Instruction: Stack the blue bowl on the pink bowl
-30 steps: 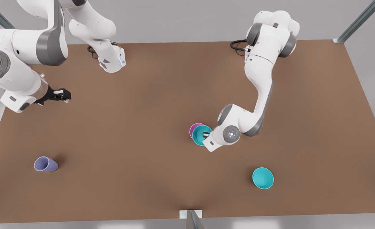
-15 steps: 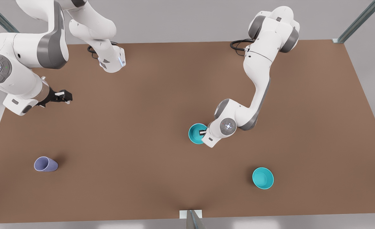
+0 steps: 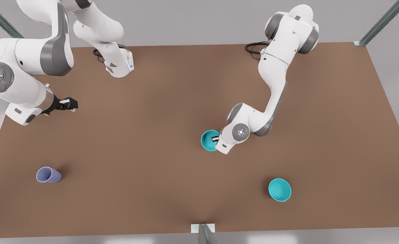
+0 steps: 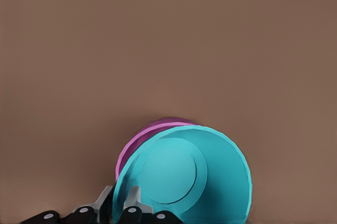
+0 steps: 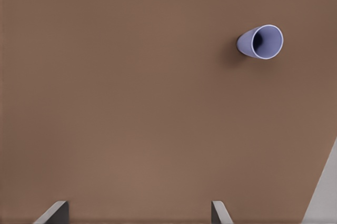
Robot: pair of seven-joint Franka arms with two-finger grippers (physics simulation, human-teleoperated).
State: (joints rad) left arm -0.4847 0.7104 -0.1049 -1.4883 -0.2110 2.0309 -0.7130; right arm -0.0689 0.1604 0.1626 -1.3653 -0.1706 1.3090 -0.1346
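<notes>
The blue bowl (image 4: 184, 176) sits on the pink bowl (image 4: 138, 141) near the table's (image 3: 159, 135) middle, your left gripper (image 4: 122, 203) pinching its rim between closed fingers. Your right gripper (image 3: 69, 103) waits at the front view's left, fingers spread, holding nothing. A purple cup (image 5: 260, 41) and a turquoise bowl (image 3: 279, 189) lie well apart.

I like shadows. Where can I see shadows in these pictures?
Front view: soft dark patches beside the lavender cup and the lighter turquoise bowl. Right wrist view: a faint shadow beside that cup. Left wrist view: the pink bowl under the blue bowl looks shaded.
</notes>
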